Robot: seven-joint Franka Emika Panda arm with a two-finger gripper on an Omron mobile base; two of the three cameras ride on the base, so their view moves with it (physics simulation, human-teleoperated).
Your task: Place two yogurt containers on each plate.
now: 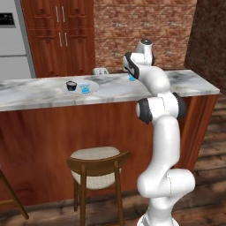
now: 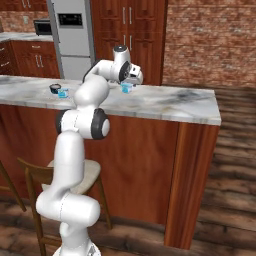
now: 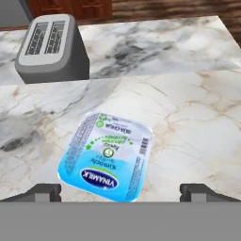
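Observation:
A light-blue yogurt container [image 3: 106, 155] with a printed foil lid stands on the marble counter straight below my gripper [image 3: 123, 193]. The gripper is open, and its two dark fingertips [image 3: 44, 192] stand wide on either side of the cup without touching it. From the right base view the hand [image 2: 131, 75] hovers just over this yogurt container [image 2: 127, 88]. Further left, a pale grey-white plate [image 1: 93, 87] carries a second yogurt container [image 1: 85, 88] and a small black round cup [image 1: 71, 84].
A grey two-slot toaster [image 3: 52, 47] sits on the counter just beyond the cup under my hand. A wooden stool [image 1: 98, 165] stands before the counter. Brick wall and wooden cabinets lie behind, and a fridge [image 2: 74, 37] stands at the back.

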